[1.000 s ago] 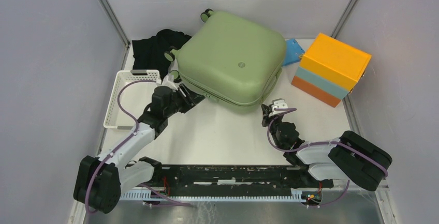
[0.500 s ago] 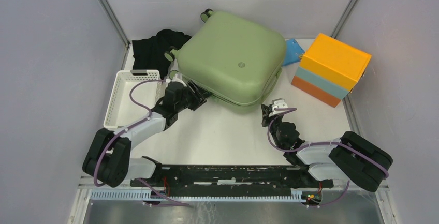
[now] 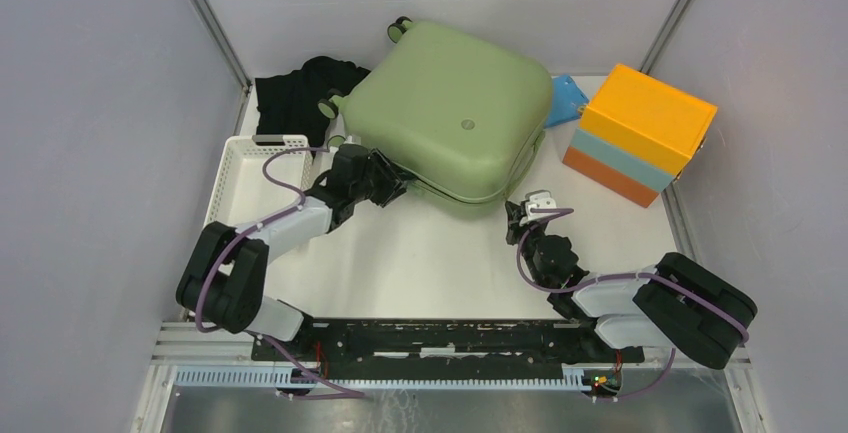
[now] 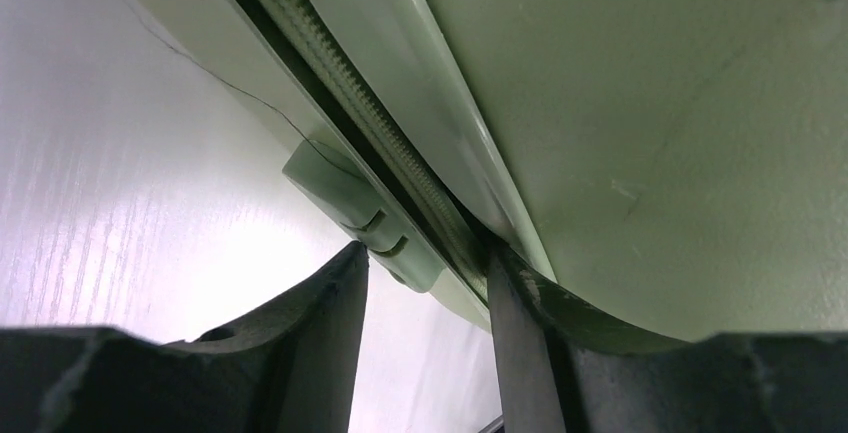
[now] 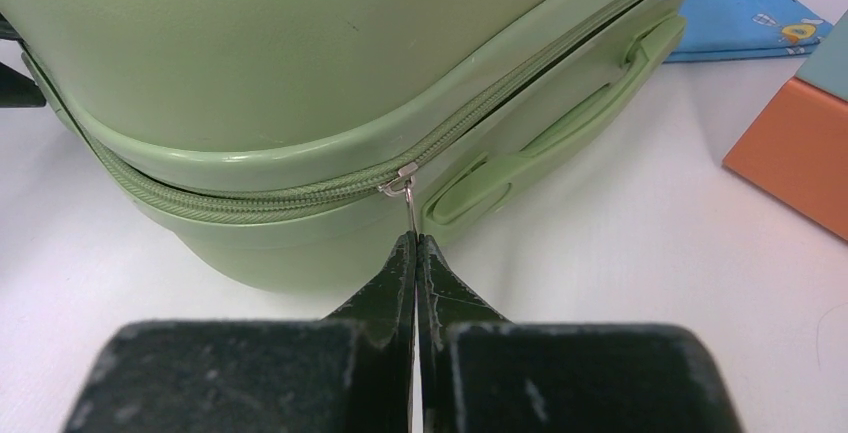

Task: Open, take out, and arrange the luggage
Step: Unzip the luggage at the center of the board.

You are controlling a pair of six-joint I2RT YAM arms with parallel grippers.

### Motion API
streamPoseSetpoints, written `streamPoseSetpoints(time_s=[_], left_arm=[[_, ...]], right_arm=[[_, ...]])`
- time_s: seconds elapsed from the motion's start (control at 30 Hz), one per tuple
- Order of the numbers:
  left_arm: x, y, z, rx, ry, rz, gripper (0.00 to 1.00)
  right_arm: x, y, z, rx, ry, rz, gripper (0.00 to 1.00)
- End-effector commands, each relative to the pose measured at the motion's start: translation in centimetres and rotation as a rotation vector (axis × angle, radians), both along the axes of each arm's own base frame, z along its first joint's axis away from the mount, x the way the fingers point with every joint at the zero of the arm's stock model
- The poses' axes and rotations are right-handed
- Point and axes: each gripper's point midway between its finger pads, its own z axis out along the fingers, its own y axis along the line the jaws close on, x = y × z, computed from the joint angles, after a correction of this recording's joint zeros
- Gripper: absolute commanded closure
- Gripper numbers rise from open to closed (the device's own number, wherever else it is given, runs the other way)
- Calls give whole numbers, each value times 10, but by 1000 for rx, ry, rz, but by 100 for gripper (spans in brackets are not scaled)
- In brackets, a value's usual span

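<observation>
Top external view: the luggage (image 3: 450, 103) lies flat and zipped at the far centre of the white table (image 3: 440, 253). It hides part of the black cloth (image 3: 295, 93) on its left and most of the blue fabric (image 3: 567, 98) on its right. A round emblem (image 3: 466, 125) on the lid is too small to read. The left gripper (image 3: 392, 185) is at the shell's near-left corner, near the white basket (image 3: 228, 188). The right gripper (image 3: 515, 215) is just off the near-right corner. An orange-and-light-blue box (image 3: 640, 133) stands at the far right. Grey panels enclose the table (metal posts run up the far corners). Left wrist view: only a stretch of seam shows, with zip teeth (image 4: 340, 73) and a small moulded foot (image 4: 345, 198). The jaws stand apart with the lower shell's rim between them, and one finger touches the seam. Whether they pinch the rim cannot be told. Right wrist view: the jaws are together, clamped on the metal zip pull (image 5: 407, 193) beside the side handle (image 5: 560, 133). The print on the blue fabric is illegible, and the frame edge cuts off the box.
</observation>
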Motion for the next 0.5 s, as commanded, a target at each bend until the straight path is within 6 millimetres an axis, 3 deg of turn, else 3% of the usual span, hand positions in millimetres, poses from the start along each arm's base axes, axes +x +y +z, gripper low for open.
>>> streamPoseSetpoints(time_s=[0.0,0.27,0.33,0.47], left_arm=[[14,8,-13,69,74,87,43],[13,15,-26,108,133,146,45],[15,16,-27,123,137,152,65],[16,20,-26,173,124,134,79]], right_arm=[[0,-15,-11,-25,24,-57,100],[1,-19,-9,-36,15,-77,100],[1,-23,-8,-47,12,-93,100],[3,-34,-8,-52,13,-131,100]])
